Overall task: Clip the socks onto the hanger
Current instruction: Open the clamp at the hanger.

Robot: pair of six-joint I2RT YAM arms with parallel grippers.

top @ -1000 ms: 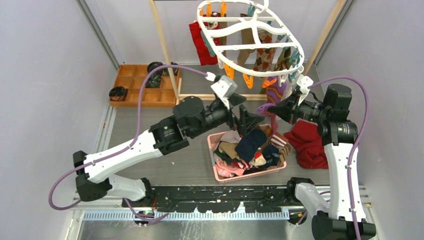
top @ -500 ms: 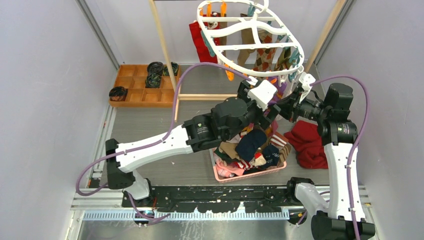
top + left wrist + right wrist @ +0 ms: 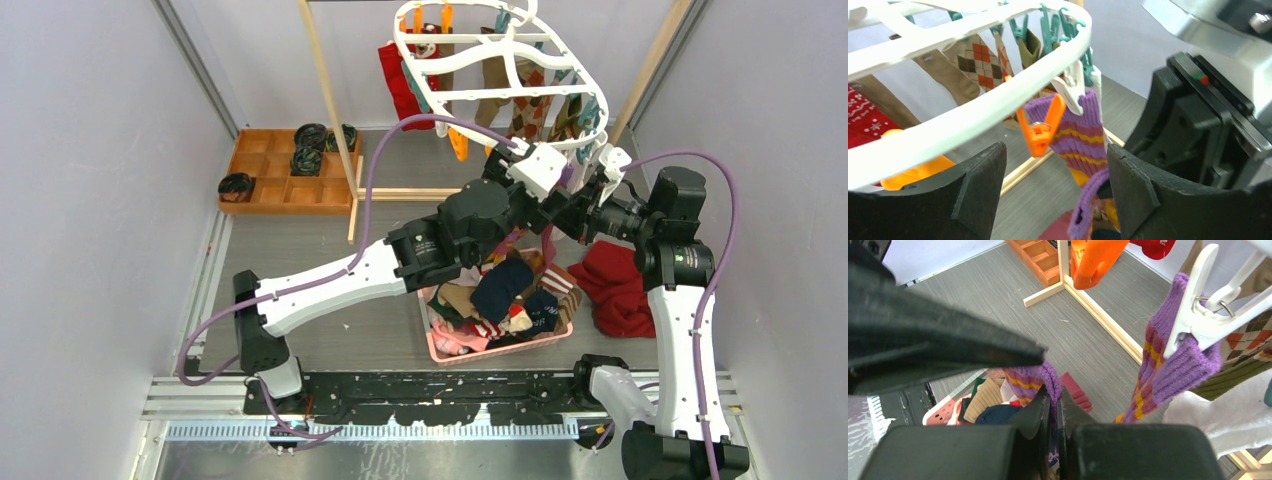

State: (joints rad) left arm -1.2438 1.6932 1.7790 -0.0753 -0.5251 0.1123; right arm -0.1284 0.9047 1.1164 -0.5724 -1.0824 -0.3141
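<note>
Nearest the arm bases, a pink basket (image 3: pixel 500 350) is seen on the grey counter (image 3: pixel 300 260), heaped with loose socks (image 3: pixel 500 290) of mixed colours. A red cloth (image 3: pixel 615 290) is lying just to its right.

Above the far edge of the basket the two arms are brought close together. The right tool (image 3: pixel 1054 400) is pressed together on a purple striped sock (image 3: pixel 1030 382), which is pinched at its ribbed edge and held above the basket. The left tool (image 3: pixel 1055 195) is spread wide, with nothing gripped; an orange peg (image 3: pixel 1040 132) is framed between its fingers (image 3: pixel 980 185) without being touched.

Just beyond, a clipped purple sock (image 3: pixel 1175 365) with yellow stripes is held at its cuff by a white peg (image 3: pixel 1198 315). Whether this and the pinched piece are one sock or two cannot be told.

Both pegs are hung from the near rim of the hanger (image 3: pixel 963 120), the white oval frame suspended at the back of the counter. Brown argyle socks (image 3: pixel 980 57) and a red patterned sock (image 3: pixel 863 117) are already clipped further along it, under teal pegs (image 3: pixel 1048 25).

To the far left, a wooden tray (image 3: pixel 262 185) with black rolls (image 3: pixel 307 160) is set beside the wooden rack post (image 3: pixel 322 90).
</note>
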